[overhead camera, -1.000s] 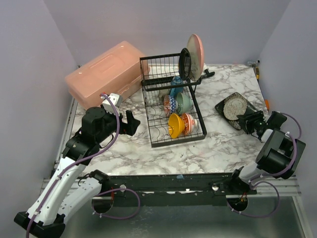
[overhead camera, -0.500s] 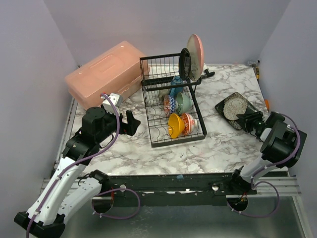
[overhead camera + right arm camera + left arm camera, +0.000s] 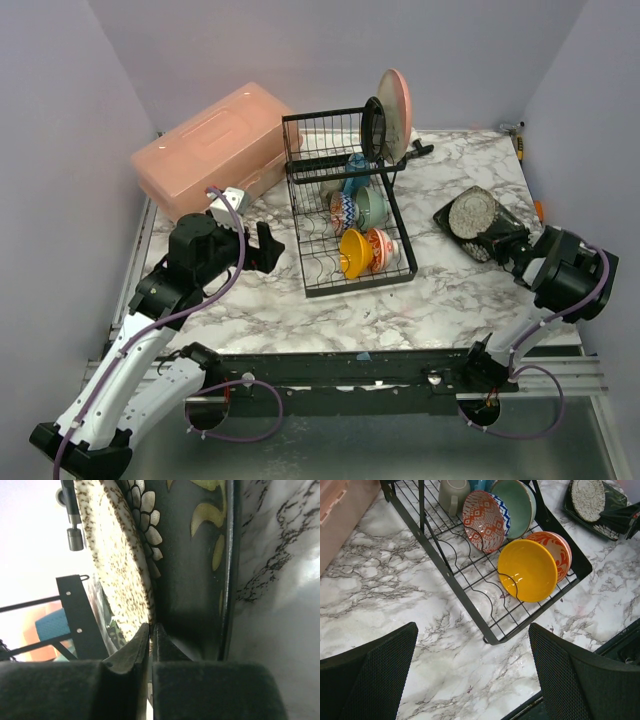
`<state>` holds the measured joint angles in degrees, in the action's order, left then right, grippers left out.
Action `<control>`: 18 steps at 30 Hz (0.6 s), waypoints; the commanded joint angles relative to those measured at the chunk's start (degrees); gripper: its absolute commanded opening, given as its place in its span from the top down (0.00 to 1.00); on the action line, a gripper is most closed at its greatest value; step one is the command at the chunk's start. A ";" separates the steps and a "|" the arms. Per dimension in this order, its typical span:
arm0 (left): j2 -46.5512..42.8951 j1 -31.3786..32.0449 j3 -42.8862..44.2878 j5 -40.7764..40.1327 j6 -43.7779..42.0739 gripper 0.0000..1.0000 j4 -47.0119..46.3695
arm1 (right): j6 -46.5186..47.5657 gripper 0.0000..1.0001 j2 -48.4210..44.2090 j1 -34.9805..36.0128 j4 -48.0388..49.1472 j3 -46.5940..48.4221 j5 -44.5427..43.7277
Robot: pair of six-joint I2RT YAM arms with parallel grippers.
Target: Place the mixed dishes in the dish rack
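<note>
The black wire dish rack (image 3: pixel 354 284) (image 3: pixel 451 572) holds a yellow bowl (image 3: pixel 527 571), a red-patterned bowl (image 3: pixel 559 546), a blue-rimmed patterned bowl (image 3: pixel 483 520), a mint green bowl (image 3: pixel 519 506) and a pale mug (image 3: pixel 452 493). A pink-cream plate (image 3: pixel 398 110) and a dark plate (image 3: pixel 372 128) stand upright at the rack's far end. At the right, a speckled cream plate (image 3: pixel 472 213) (image 3: pixel 112 562) lies on a dark square plate (image 3: pixel 500 216) (image 3: pixel 200 555). My right gripper (image 3: pixel 509 243) (image 3: pixel 151 628) is shut on the speckled plate's rim. My left gripper (image 3: pixel 272 245) (image 3: pixel 472 680) hovers open left of the rack, holding nothing.
A salmon-pink plastic box (image 3: pixel 212 147) sits at the back left, close to the rack. The grey walls hem the marble table (image 3: pixel 440 290) on both sides. The small white block (image 3: pixel 229 198) beside the box is my left wrist camera's housing.
My right gripper has shut on the speckled plate's rim, and its wrist has swung toward the right wall. The left arm has barely shifted.
</note>
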<state>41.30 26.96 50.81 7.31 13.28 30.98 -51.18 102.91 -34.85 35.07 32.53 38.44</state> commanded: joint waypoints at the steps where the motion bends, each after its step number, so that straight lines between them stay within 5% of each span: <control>1: 0.03 -0.25 -0.27 1.18 0.34 0.09 -0.48 | 2.45 0.99 1.17 -0.31 -1.30 -1.21 -2.40; 18: -0.43 -0.24 -0.36 1.57 0.34 0.09 -0.48 | 7.18 1.00 -17.43 -0.32 -29.09 -2.79 -2.01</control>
<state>41.54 26.96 50.81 7.53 13.30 30.98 -47.81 89.84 -34.94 16.19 31.20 38.04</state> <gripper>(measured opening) 0.914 0.005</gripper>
